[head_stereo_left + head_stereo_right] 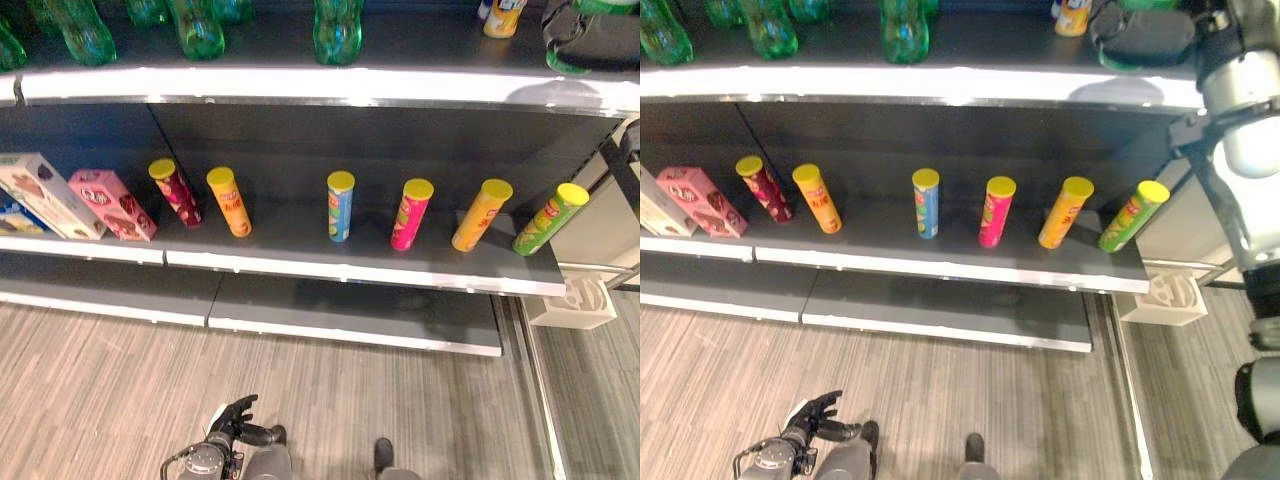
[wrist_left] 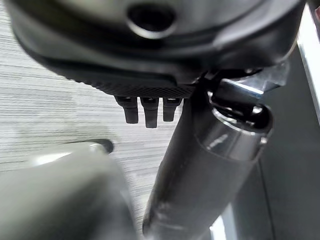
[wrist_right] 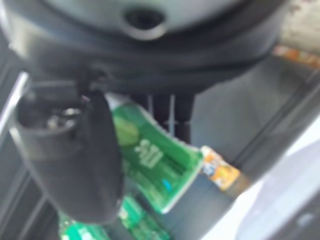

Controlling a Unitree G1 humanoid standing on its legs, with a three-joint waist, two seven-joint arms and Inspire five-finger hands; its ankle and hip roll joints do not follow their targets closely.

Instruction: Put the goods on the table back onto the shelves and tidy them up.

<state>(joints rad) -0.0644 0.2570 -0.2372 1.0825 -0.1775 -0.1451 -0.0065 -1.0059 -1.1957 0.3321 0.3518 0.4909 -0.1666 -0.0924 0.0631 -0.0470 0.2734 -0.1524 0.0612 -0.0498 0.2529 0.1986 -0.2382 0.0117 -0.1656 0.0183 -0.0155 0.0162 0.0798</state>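
The green bottles (image 1: pixel 337 30) on the top shelf (image 1: pixel 300 85) are cut off at the picture's top edge. The right hand (image 1: pixel 1140 38) hides most of one green bottle (image 3: pixel 155 160). The white box (image 1: pixel 40 195) is cut off at the left edge.

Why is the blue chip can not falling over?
It stands upright. The blue can sits flat on the middle shelf, yellow lid on top, with the other cans beside it.

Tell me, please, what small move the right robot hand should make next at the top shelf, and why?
Probably lower the green bottle until it stands on the top shelf, then let go. The right robot hand is up at that shelf with its fingers and thumb closed round the bottle, beside other green bottles. The left robot hand hangs low, holding nothing.
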